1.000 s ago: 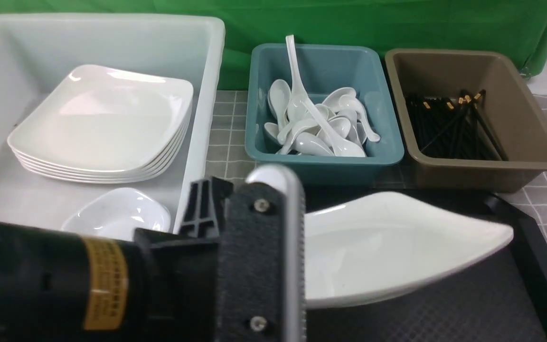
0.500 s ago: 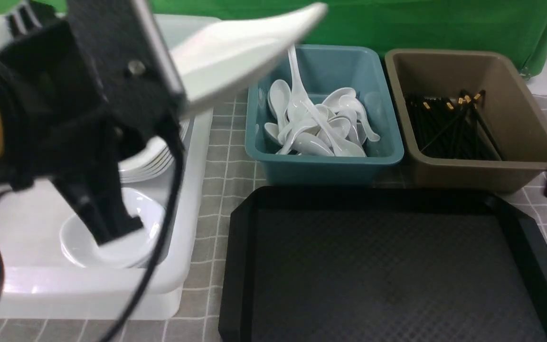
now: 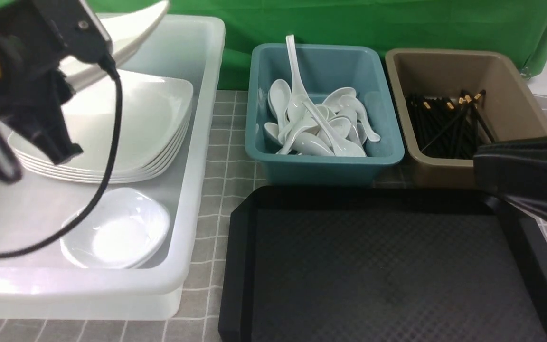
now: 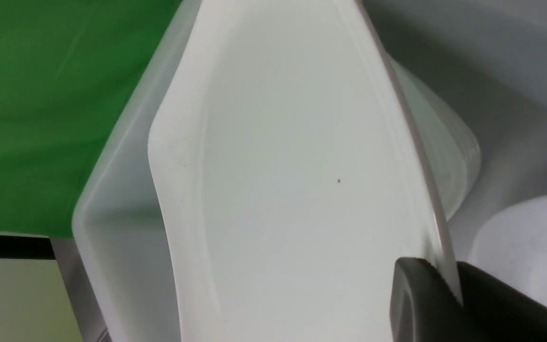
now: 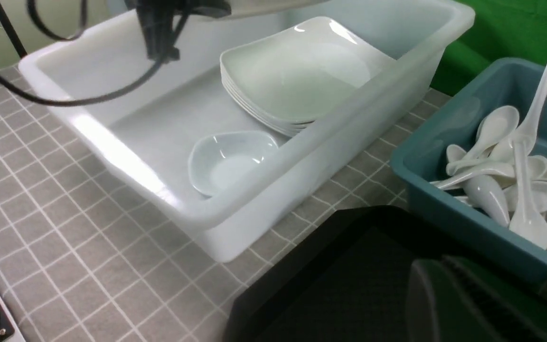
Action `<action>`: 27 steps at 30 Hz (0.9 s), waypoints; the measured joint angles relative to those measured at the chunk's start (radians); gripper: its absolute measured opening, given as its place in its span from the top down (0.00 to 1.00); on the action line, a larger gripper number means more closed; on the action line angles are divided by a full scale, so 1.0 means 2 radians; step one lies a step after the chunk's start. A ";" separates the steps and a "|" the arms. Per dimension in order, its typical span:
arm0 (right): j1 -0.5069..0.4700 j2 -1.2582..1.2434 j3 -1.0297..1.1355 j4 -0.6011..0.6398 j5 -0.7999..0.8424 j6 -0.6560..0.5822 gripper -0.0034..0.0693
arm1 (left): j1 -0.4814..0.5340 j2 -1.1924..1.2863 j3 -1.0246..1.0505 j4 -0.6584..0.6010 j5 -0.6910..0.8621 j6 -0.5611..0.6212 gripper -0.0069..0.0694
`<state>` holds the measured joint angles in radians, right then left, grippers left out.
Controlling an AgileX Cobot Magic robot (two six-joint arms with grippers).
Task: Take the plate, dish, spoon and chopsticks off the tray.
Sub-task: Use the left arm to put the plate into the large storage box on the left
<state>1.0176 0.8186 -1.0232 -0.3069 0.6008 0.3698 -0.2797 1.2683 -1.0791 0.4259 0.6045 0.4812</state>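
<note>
Left claw [image 4: 437, 285] is gripping the plate [image 3: 133, 26] by one edge, with its jaws pinching the rim between them. The plate is hanging tilted in the air over the far end of the white tub [image 3: 197, 142]. Reading the clock from the middle of the tray [image 3: 373, 266], with 12 pointing away from the robot, this tub is sitting at about 9 to 10 o'clock. Inside it, a stack of plates [image 3: 126, 118] is lying toward the far end, beneath the held plate. The dish [image 3: 117, 228] is resting at the near end, close to the stack.

The tray is lying flat on the grey checked tablecloth [image 3: 226, 142], just beside the white tub. At 12 o'clock a teal tub [image 3: 321, 161] is holding a heap of spoons [image 3: 316, 128], one handle sticking up against its far wall. At about 1 to 2 o'clock a brown tub [image 3: 515, 109] is holding the chopsticks [image 3: 444, 123], which are lying in a loose bundle.

Right claw [image 3: 485, 175] is hovering over the tray's 2 o'clock corner, in front of the brown tub. Its jaws are pressed together and are gripping nothing.
</note>
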 joint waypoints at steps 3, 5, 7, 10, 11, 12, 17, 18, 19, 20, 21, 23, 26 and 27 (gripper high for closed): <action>0.000 0.000 0.000 0.000 0.015 0.000 0.91 | 0.011 0.035 0.000 0.000 -0.020 0.002 0.87; 0.000 0.000 0.000 0.000 0.023 -0.001 0.91 | 0.013 0.057 0.000 0.000 -0.028 0.002 0.87; 0.000 0.000 0.000 0.000 0.029 -0.002 0.91 | 0.014 0.081 0.000 0.000 -0.032 0.005 0.87; 0.000 0.000 0.000 0.000 0.033 -0.003 0.91 | 0.015 0.116 0.000 0.000 -0.035 0.007 0.87; 0.000 0.000 0.000 0.000 0.034 -0.006 0.91 | 0.015 0.127 0.000 0.000 -0.036 0.007 0.87; 0.000 0.000 0.000 0.000 0.034 -0.008 0.91 | 0.015 0.135 0.000 0.003 -0.040 0.007 0.87; 0.000 0.000 0.000 0.000 0.035 -0.010 0.91 | 0.015 0.162 -0.001 0.006 -0.059 0.007 0.87; 0.000 0.000 0.000 0.000 0.035 -0.010 0.91 | 0.015 0.166 -0.001 0.007 -0.062 0.007 0.88; 0.000 0.000 0.000 0.000 0.036 -0.010 0.91 | 0.015 0.172 -0.001 0.008 -0.067 0.008 0.88; 0.000 0.000 0.000 0.000 0.036 -0.010 0.91 | 0.015 0.175 -0.001 0.010 -0.070 0.008 0.88; 0.000 0.000 0.000 0.000 0.036 -0.010 0.91 | 0.015 0.180 -0.001 0.014 -0.075 0.008 0.88; 0.000 0.000 0.000 0.000 0.036 -0.010 0.91 | 0.015 0.188 -0.001 0.020 -0.084 0.002 0.88; 0.000 0.000 0.000 0.000 0.037 -0.010 0.91 | 0.016 0.197 -0.002 0.027 -0.094 -0.014 0.88; 0.000 0.000 0.000 0.002 0.039 -0.010 0.91 | 0.017 0.202 -0.004 0.029 -0.102 -0.022 0.88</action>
<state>1.0176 0.8177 -1.0232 -0.3038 0.6795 0.3495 -0.2449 1.6728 -1.0869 0.4831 0.4005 0.4376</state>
